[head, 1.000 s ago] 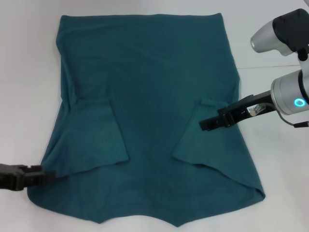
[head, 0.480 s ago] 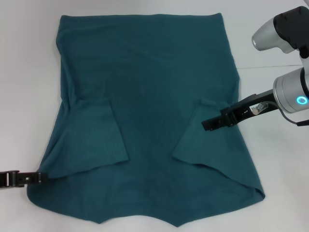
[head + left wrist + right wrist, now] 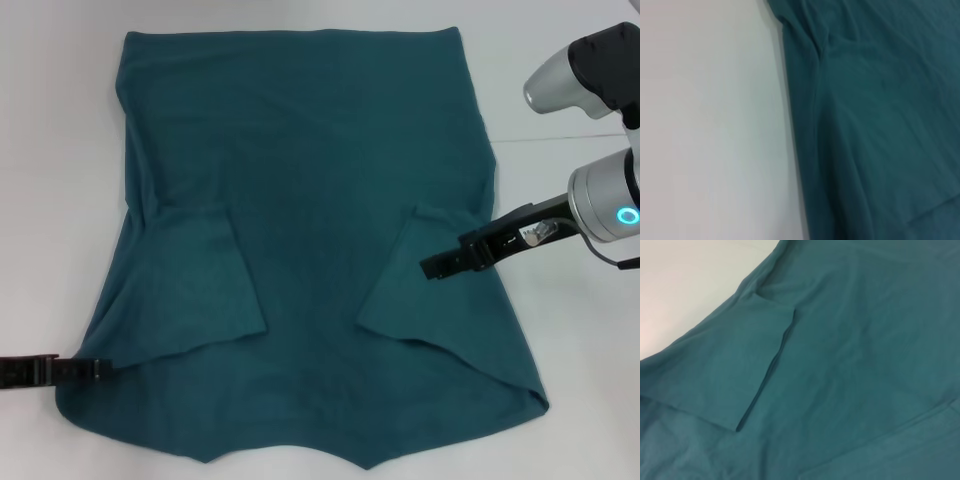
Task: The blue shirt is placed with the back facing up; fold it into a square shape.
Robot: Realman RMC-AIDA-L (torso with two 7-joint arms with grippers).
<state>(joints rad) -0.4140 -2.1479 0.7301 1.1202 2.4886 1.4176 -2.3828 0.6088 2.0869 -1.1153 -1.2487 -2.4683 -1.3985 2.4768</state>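
Teal-blue knit short-sleeved shirt (image 3: 310, 230) lies spread flat on the white counter (image 3: 60, 150), plain side up, filling most of the middle of the surface. Its straight hem runs along the far edge, and the neckline end is nearest, at the close edge of the counter. Both sleeves are already folded inward onto the body, each making a flap with a slanted edge.

At the near left, the left claw (image 3: 92, 369) comes in low over the counter as a thin black bar, its tip touching the shirt's left border just beside the folded left sleeve (image 3: 195, 280). Whether its fingers are spread or pressed together I cannot tell from here. The left wrist camera shows only that same shirt border (image 3: 865, 125) running against bare white counter (image 3: 710, 125), with soft wrinkles along the seam.

Further right, the folded right sleeve (image 3: 420, 280) lies with its edge angled toward the shirt's middle. The right claw (image 3: 432, 266) reaches in from the right on a black arm, its tip over the upper part of that sleeve flap; I cannot tell whether it is spread or closed, nor whether it touches the fabric. The right wrist camera looks down on the sleeve flap (image 3: 720, 370), its folded edge a dark crease against the shirt body (image 3: 865, 365).
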